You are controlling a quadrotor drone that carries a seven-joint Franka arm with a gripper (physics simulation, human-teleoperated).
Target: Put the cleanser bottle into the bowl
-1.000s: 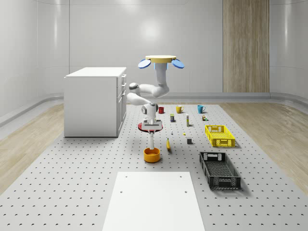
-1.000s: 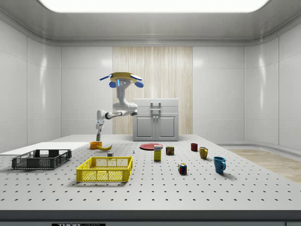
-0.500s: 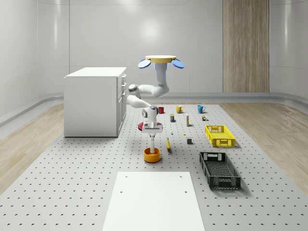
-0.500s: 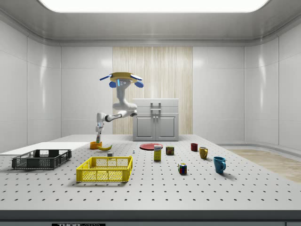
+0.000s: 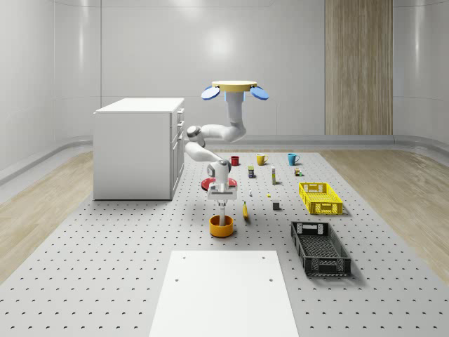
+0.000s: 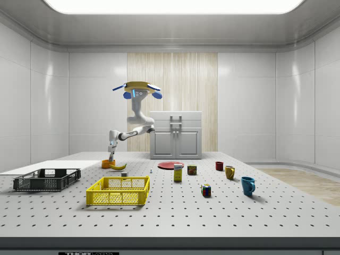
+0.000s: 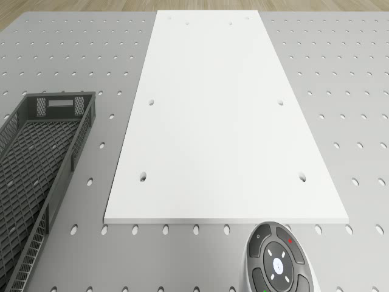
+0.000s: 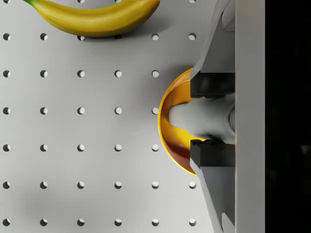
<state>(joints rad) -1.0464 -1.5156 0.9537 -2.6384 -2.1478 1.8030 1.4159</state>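
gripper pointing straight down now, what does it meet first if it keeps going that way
Most likely the orange bowl: the gripper holds the white cleanser bottle directly above it, so the bottle's base would touch the bowl's inside first.

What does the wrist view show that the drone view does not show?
The wrist view shows the claw shut on the pale cleanser bottle, right over the orange bowl, with a banana lying apart from the bowl on the perforated table.

The drone view shows a white board lying flat on the table, a dark grey crate beside it, and a round grey part of the robot with small lights.

Both views share the grey table with its rows of holes.
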